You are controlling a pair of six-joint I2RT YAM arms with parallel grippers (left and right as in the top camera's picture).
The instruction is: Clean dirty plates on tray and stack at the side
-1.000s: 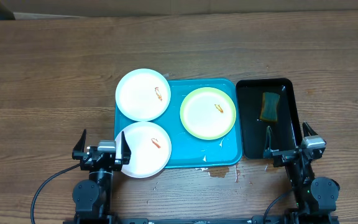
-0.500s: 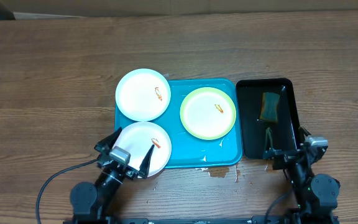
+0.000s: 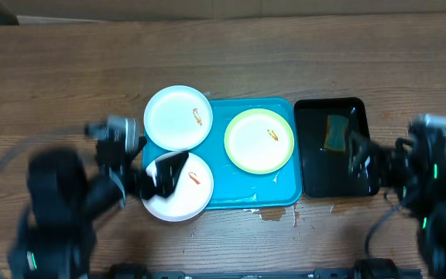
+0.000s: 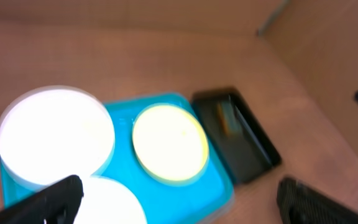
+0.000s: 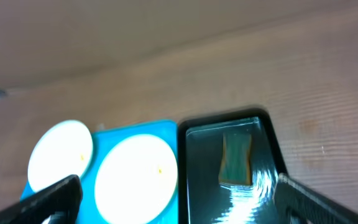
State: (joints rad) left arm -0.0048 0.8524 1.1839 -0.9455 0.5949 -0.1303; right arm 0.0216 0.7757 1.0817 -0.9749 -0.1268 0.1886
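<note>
1. The left tool (image 3: pixel 161 172) hovers with its jaws spread wide and empty over the near white plate (image 3: pixel 184 195). That plate overhangs the near left corner of the turquoise tray (image 3: pixel 235 190).
2. The right tool (image 5: pixel 182 202) is also wide open and holds nothing; it hangs over the right edge of the black tray (image 3: pixel 327 101).
3. The sponge (image 3: pixel 336 132) lies in the black tray straight ahead of the right tool, its long axis running away from the robot. The right arm is much the nearer, so picking it up likely falls to that arm, jaws closing across the short width.
4. The far white plate (image 3: pixel 176 116) overlaps the tray's far left corner. The green-rimmed plate (image 3: pixel 259 141) sits wholly inside. All three show orange smears.
</note>
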